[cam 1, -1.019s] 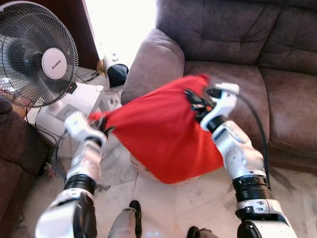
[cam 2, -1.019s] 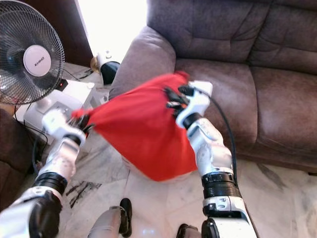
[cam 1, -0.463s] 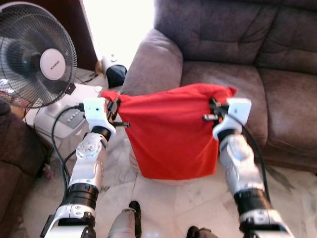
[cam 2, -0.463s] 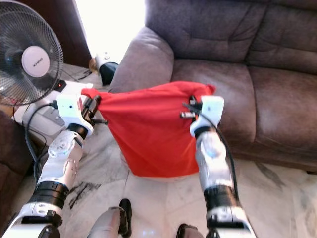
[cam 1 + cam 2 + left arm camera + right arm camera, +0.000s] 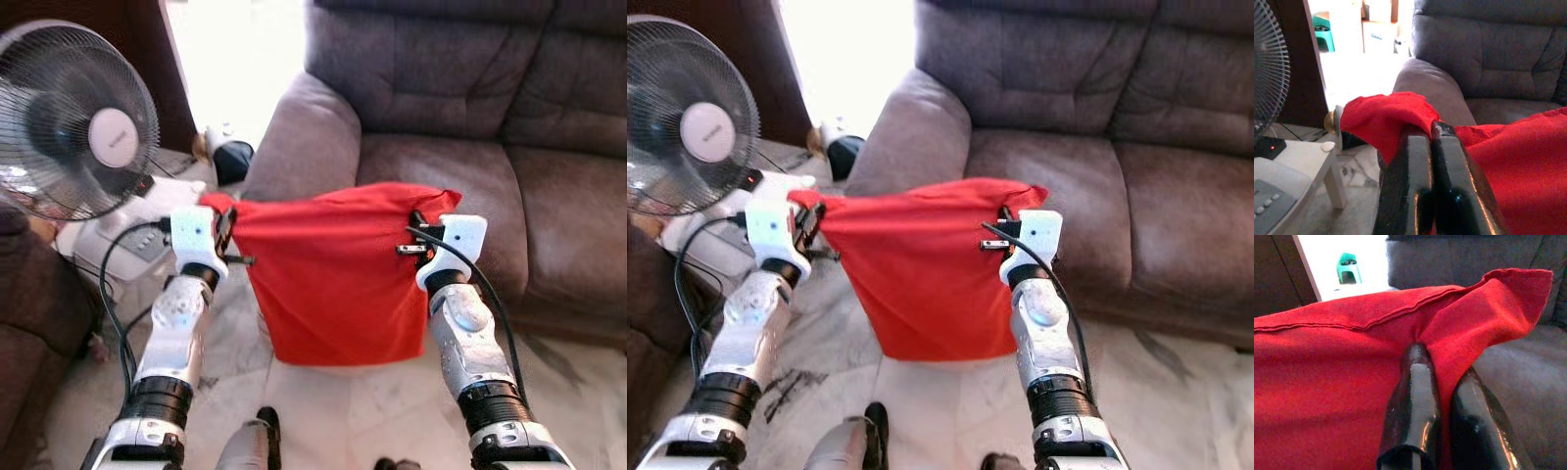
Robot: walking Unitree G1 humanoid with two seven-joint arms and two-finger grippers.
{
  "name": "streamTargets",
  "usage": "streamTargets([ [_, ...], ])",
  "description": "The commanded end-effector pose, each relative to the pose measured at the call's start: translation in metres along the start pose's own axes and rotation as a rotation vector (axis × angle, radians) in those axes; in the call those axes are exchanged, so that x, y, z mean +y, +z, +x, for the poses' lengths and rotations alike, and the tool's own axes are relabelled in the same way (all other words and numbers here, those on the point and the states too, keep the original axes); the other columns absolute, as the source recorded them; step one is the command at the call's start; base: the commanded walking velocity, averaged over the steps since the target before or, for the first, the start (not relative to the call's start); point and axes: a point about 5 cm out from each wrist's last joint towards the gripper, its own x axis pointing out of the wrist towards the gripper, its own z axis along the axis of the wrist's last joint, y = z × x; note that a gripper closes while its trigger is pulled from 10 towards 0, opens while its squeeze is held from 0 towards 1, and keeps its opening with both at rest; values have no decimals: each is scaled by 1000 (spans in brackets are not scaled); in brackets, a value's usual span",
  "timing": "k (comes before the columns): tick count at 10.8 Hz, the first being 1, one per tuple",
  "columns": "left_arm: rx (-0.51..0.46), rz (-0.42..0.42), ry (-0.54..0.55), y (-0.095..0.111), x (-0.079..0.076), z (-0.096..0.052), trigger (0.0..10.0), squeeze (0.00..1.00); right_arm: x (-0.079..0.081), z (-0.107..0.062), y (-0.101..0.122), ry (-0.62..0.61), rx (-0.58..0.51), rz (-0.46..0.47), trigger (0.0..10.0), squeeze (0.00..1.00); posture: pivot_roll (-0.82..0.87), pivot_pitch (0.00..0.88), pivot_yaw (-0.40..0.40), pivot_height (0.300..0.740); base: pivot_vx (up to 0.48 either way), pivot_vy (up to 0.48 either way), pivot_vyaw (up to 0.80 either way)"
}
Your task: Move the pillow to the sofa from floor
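Note:
A red pillow hangs flat between my two arms, above the marble floor and just in front of the brown sofa. My left gripper is shut on the pillow's upper left corner. My right gripper is shut on its upper right corner. The pillow's top edge is stretched level between them and its lower edge dangles free. The sofa seat lies right behind the pillow.
A standing fan is at the left with a white appliance below it and cables on the floor. A dark armchair edge is at the near left. The sofa armrest is behind the pillow's left corner.
The pillow went from tilted and bunched to hanging level between both grippers. My left arm rose and both arms straightened; the view shifted slightly.

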Motion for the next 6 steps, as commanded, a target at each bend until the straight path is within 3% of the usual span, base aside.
streamTargets([
  [1, -75, 29, 100, 13, 20, -3, 10000, 0, -16, 3, 20, -72, -112, -7, 10000, 0, 136, 53, 8, 726, 0, 0, 0],
  [6, -71, 45, 84, 13, 19, 2, 10000, 0, -12, 7, 20, -79, -121, 7, 10000, 0, 119, 24, 23, 726, 0, 0, 0],
])
